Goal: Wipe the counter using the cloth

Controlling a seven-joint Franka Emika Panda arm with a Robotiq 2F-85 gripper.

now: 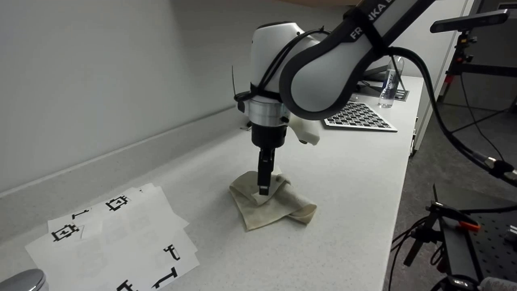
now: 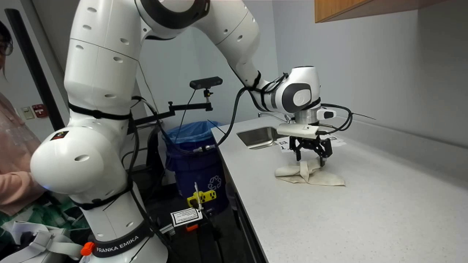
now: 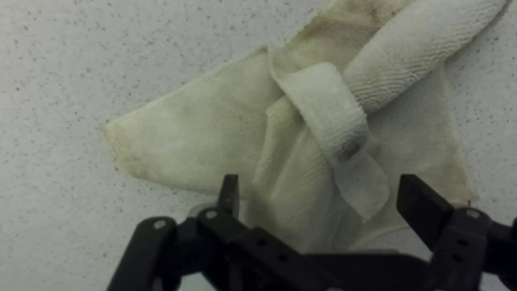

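The cloth [image 1: 278, 208] is beige, rumpled and folded over itself, and lies on the pale speckled counter [image 1: 343, 173]. It shows in both exterior views, also here as a low folded heap [image 2: 310, 178]. In the wrist view the cloth [image 3: 202, 125] has a rolled part at upper right, a dark spot on a fold and stained corners. My gripper [image 2: 310, 160] points down over the cloth. In the wrist view my gripper [image 3: 317, 190] is open, with its fingers wide apart and folds of cloth between them. I cannot tell whether the fingertips touch the cloth.
White papers with black marks [image 1: 121, 234] lie on the counter. A checkered board [image 1: 359, 116] and a water bottle [image 1: 389, 87] stand farther along it. A wall runs along the back edge. A sink [image 2: 259, 138] is set into the counter, and a wooden cabinet [image 2: 347, 11] hangs above.
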